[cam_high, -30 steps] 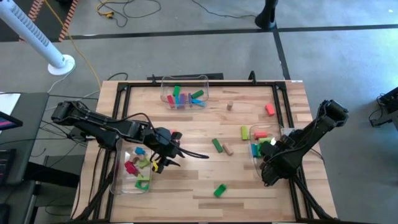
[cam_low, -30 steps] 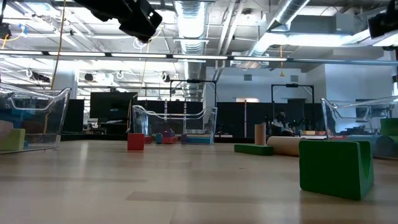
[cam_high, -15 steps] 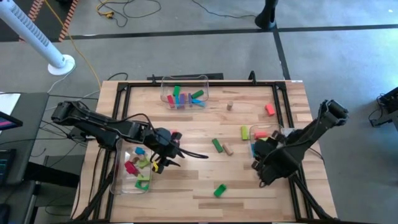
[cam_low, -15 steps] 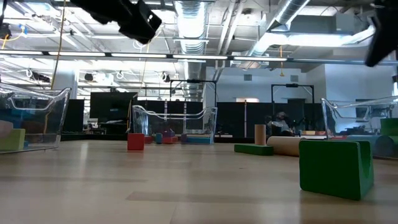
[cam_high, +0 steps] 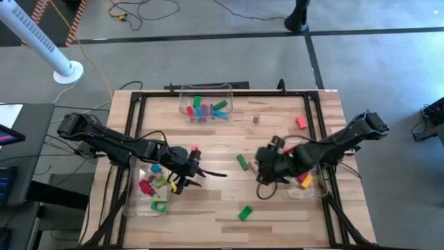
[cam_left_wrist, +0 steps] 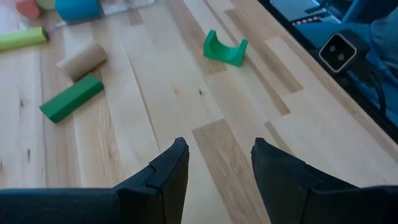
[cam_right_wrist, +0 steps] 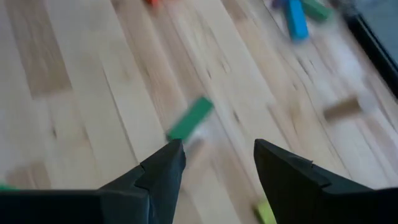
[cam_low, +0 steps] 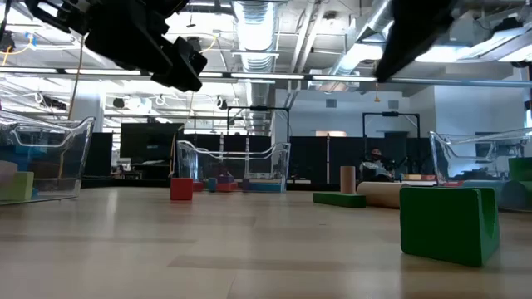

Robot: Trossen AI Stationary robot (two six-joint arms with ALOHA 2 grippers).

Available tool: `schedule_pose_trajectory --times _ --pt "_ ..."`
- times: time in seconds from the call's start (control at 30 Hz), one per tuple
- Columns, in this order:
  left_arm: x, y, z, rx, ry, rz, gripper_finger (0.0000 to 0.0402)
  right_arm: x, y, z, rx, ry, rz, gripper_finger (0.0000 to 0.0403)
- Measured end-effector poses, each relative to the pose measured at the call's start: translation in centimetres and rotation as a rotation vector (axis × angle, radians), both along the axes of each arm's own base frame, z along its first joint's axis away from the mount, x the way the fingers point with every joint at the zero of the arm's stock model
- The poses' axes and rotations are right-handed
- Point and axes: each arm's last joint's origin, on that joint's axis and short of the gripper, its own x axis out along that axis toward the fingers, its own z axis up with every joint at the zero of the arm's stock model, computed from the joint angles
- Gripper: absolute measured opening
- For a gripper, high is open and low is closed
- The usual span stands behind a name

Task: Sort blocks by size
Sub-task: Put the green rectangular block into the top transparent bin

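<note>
Industrial lab — exposed ceiling ducts [cam_low: 258,25], floor cables [cam_high: 139,10].

Bare boards around green arch [cam_high: 245,212], both hands clear.

Wooden table [cam_high: 215,201] with scattered blocks [cam_high: 244,212]

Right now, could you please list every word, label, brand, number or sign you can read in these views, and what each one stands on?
None: no readable text shows in any view.
The blocks and the clear bins carry no visible lettering.
Room fixtures behind the table in the low view are too small to tell whether they bear any signs.
</note>
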Motion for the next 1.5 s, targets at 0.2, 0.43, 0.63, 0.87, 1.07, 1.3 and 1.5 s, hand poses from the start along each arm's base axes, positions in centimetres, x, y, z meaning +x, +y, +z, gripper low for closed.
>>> schedule_pose_trajectory --times 0.2,0.43,0.63,0.87,1.07,1.3,1.5 --pt "0.2 0.0 0.3 -0.008 -0.041 0.001 0.0167 3.0 -2.3 -0.7 0.057 -0.03 0.039 0.0233" --pt "0.3 -0.1 0.5 -0.004 -0.069 -0.002 0.0167 5.6 -4.2 -4.4 0.012 0.092 0.015 0.0233" --pt "0.4 -0.1 0.6 0.014 -0.088 -0.013 0.0167 7.1 -5.2 -7.2 0.019 0.158 -0.017 0.0233" --pt "0.4 0.0 0.6 0.027 -0.089 0.01 0.0167 8.0 -5.5 -9.1 0.033 0.185 -0.024 0.0233" --pt "0.4 0.0 0.6 0.028 -0.089 0.011 0.0167 8.5 -5.8 -9.8 0.072 0.181 -0.021 0.0233" --pt "0.4 0.0 0.6 0.029 -0.09 0.013 0.0167 9.0 -6.7 -10.5 0.084 0.176 -0.046 0.0233" --pt "0.4 0.0 0.6 0.03 -0.088 0.012 0.0167 9.1 -7.0 -11.4 0.101 0.215 -0.049 0.0233"
